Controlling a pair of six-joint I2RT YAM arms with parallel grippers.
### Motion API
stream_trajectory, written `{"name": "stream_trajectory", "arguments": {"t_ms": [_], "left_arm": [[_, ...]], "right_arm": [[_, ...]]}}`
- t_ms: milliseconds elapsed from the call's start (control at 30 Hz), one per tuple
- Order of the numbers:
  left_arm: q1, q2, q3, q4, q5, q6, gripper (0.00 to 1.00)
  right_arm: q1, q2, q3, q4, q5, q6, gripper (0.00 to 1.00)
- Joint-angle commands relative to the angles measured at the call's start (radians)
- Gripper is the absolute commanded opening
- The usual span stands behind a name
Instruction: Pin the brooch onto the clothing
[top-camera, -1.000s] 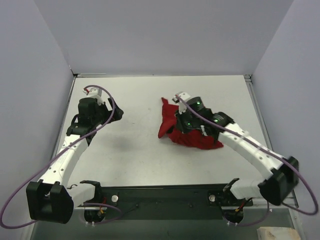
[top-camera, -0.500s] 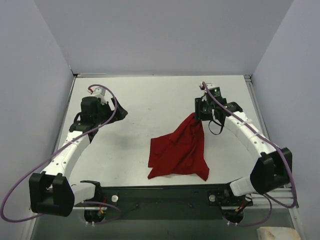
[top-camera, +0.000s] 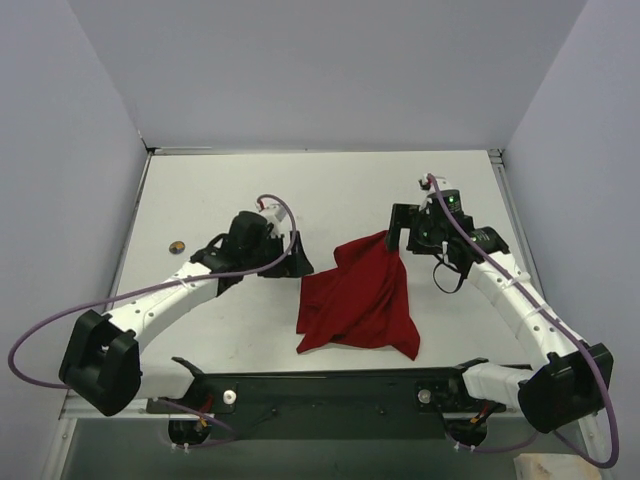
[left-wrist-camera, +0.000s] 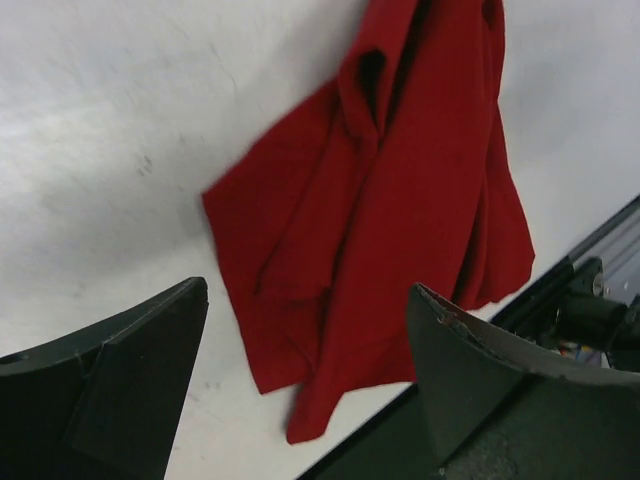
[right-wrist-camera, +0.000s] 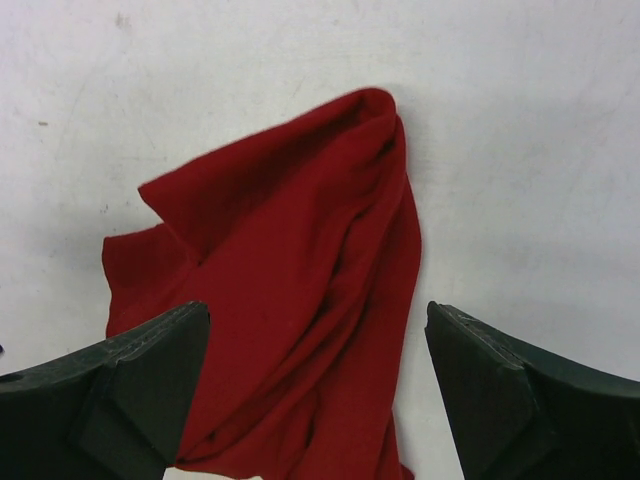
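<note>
The left arm bends in from the near-left corner toward the middle of the table, and the left gripper hangs just left of the crumpled dark red T-shirt, jaws spread wide and empty. The right arm arcs up the right side, and the right gripper is poised at the shirt's far right corner, jaws likewise parted with nothing clamped. The brooch lies alone on the white table, well apart to the shirt's left, with pale lilac-grey walls on three sides.
</note>
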Motion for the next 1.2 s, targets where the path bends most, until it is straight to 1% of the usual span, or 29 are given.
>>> {"name": "stream_trajectory", "arguments": {"t_ms": [0,67,200,300,400,433,567,700,767,800,833,900,933,967,1000,1033,1067,1167], "left_arm": [[-0.139,-0.004,-0.090,-0.020,0.029,-0.130,0.88],[-0.200,-0.017,-0.153,-0.027,0.023,-0.194,0.87],[-0.269,-0.085,-0.256,-0.040,-0.006,-0.295,0.82],[-0.303,-0.111,-0.329,-0.049,-0.022,-0.361,0.79],[-0.320,-0.129,-0.405,0.002,-0.025,-0.412,0.76],[-0.320,-0.131,-0.423,0.046,-0.023,-0.430,0.74],[-0.322,-0.113,-0.463,0.140,0.009,-0.464,0.57],[-0.332,-0.050,-0.461,0.180,-0.002,-0.461,0.54],[-0.332,-0.027,-0.452,0.210,-0.005,-0.451,0.47],[-0.332,-0.007,-0.451,0.224,-0.003,-0.446,0.38],[-0.332,0.002,-0.436,0.253,-0.002,-0.432,0.30],[-0.329,0.010,-0.399,0.253,-0.003,-0.414,0.10],[-0.328,0.006,-0.371,0.243,-0.015,-0.382,0.00],[-0.322,-0.001,-0.289,0.214,-0.029,-0.359,0.00],[-0.310,-0.017,-0.240,0.148,-0.041,-0.331,0.00],[-0.299,-0.027,-0.184,0.113,-0.060,-0.266,0.00],[-0.285,-0.031,-0.053,0.074,-0.086,-0.233,0.00],[-0.222,-0.022,0.161,-0.038,-0.092,-0.115,0.00]], "right_arm": [[0.016,-0.029,-0.082,-0.050,-0.020,0.048,0.93],[0.017,-0.040,-0.097,-0.055,-0.021,0.052,0.93],[0.019,-0.051,-0.120,-0.058,-0.014,0.057,0.93],[0.019,-0.046,-0.122,-0.056,-0.006,0.056,0.93],[0.019,-0.043,-0.120,-0.056,-0.005,0.060,0.93],[0.020,-0.043,-0.120,-0.058,-0.006,0.062,0.93],[0.020,-0.048,-0.125,-0.058,0.000,0.063,0.93],[0.019,-0.062,-0.128,-0.059,0.008,0.062,0.93],[0.020,-0.068,-0.128,-0.062,0.005,0.062,0.93],[0.020,-0.071,-0.129,-0.062,0.000,0.063,0.93],[0.019,-0.080,-0.131,-0.065,0.002,0.062,0.93],[0.019,-0.092,-0.132,-0.070,0.003,0.059,0.93],[0.019,-0.106,-0.132,-0.074,0.003,0.057,0.93],[0.019,-0.115,-0.129,-0.078,0.005,0.056,0.93],[0.019,-0.121,-0.128,-0.084,0.005,0.053,0.93],[0.019,-0.138,-0.120,-0.093,0.009,0.048,0.93],[0.019,-0.146,-0.116,-0.097,0.012,0.042,0.92],[0.020,-0.178,-0.090,-0.113,0.017,0.025,0.92]]}}
